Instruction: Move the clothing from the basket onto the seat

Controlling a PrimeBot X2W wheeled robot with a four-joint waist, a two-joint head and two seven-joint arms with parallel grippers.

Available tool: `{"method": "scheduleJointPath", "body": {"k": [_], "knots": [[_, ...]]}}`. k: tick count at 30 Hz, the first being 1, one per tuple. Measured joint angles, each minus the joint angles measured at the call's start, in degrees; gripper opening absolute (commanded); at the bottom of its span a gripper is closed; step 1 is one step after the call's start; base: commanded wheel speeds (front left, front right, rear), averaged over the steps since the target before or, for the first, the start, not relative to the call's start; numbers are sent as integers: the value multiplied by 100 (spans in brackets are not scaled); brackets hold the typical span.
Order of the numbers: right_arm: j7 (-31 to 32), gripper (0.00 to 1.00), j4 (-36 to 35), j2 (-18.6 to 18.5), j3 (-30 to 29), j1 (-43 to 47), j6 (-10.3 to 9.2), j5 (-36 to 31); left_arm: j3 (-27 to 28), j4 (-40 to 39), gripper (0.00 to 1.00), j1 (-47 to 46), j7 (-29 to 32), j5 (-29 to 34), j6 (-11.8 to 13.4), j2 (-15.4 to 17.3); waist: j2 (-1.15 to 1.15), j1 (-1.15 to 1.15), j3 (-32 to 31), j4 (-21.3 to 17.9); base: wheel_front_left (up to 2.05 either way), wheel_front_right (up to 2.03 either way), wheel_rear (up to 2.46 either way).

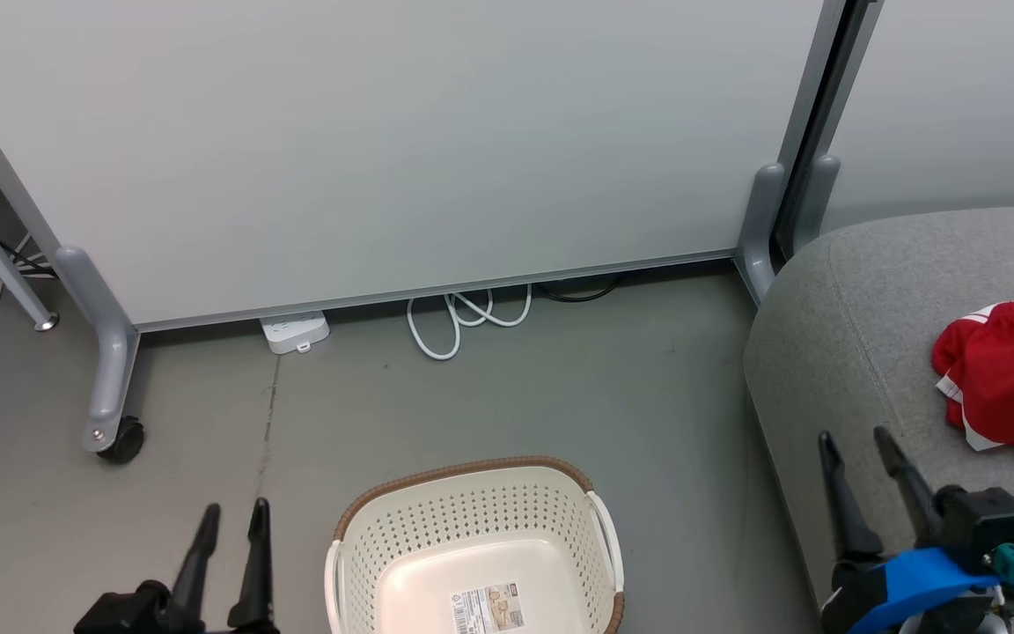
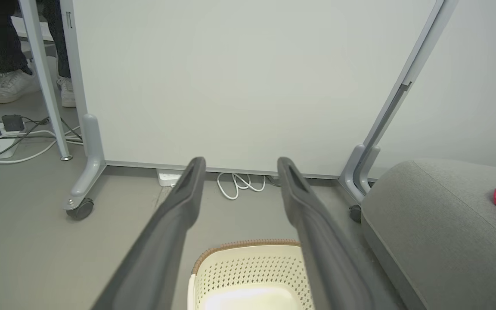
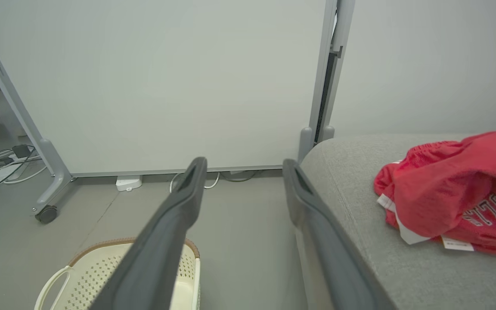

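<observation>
– If looking for the clothing [image 1: 1000, 379]: crumpled on the seat [image 1: 850, 335], well apart from the basket [image 1: 463, 471] on the floor [image 1: 516, 396].
– And left claw [image 1: 235, 506], right claw [image 1: 852, 434]? Both spread wide, grasping nothing.

left claw [image 1: 236, 507], right claw [image 1: 853, 435] agape

a pale partition panel [image 1: 384, 150] stands on the grey floor [image 1: 516, 396], its grey foot ending in a black caster [image 1: 124, 440]. along its lower edge lie a white power strip [image 1: 294, 332], a looped white cable [image 1: 463, 321] and a black cable [image 1: 577, 291]. past the panel's edge in the left wrist view, a person's white shoes [image 2: 13, 86] stand near tangled cords [image 2: 24, 137].
</observation>
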Motion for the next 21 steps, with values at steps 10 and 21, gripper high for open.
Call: {"method": "scheduleJointPath", "body": {"k": [10, 21], "knots": [[51, 0, 553, 16, -11, 60, 0, 94, -7, 470, 0, 225, 70, -96, 0, -103, 0, 0, 1, -2, 0, 0, 0], [111, 0, 666, 20, -45, 35, 0, 1397, 85, 391, 0, 196, 374, -1190, 0, -105, 0, 0, 1, -8, 0, 0, 0]]}}
